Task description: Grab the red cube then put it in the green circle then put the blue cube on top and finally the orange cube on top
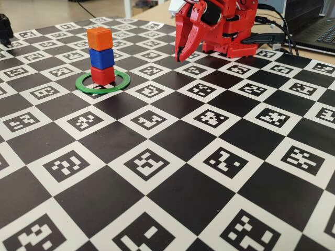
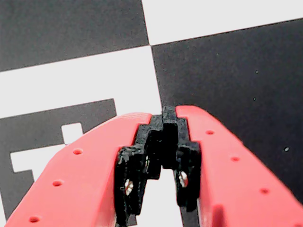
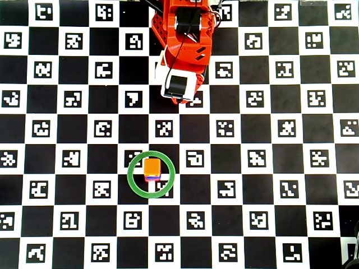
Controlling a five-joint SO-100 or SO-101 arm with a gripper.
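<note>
while the hand hangs closed and empty, open board separates it from the cube stack.

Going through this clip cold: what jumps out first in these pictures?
The three-cube tower: the orange cube on the blue cube on the red cube, standing inside the green circle on the marker-printed checkerboard. Next, the red arm folded at the board's far edge, its gripper shut and empty, well clear of the stack.
</note>
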